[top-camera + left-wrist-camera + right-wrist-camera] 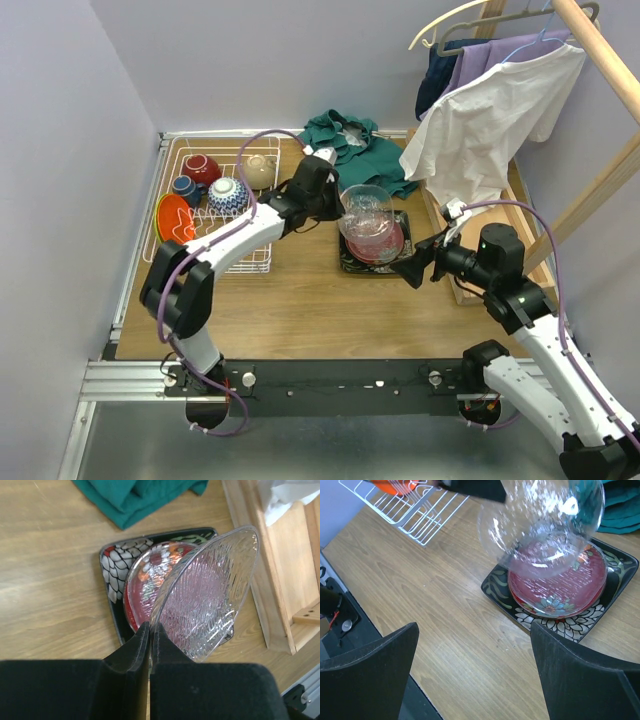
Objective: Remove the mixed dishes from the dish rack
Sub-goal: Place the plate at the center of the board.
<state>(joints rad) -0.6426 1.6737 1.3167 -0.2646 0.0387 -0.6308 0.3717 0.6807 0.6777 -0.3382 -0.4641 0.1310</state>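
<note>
Glass dish [210, 590] is hanging tilted above the red plate [570, 587] on the black square plate [496, 586], rim pinched in the left gripper [151, 628]; right gripper [413, 266] is hovering nearby, jaws wide apart.

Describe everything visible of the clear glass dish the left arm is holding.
The clear glass dish is round, shallow and ribbed. The left gripper is shut on its rim, holding it tilted steeply over the red plate stacked on the black square floral plate; contact with that plate cannot be told.

Overhead, two wrists; shared square plate [497, 587]
</note>
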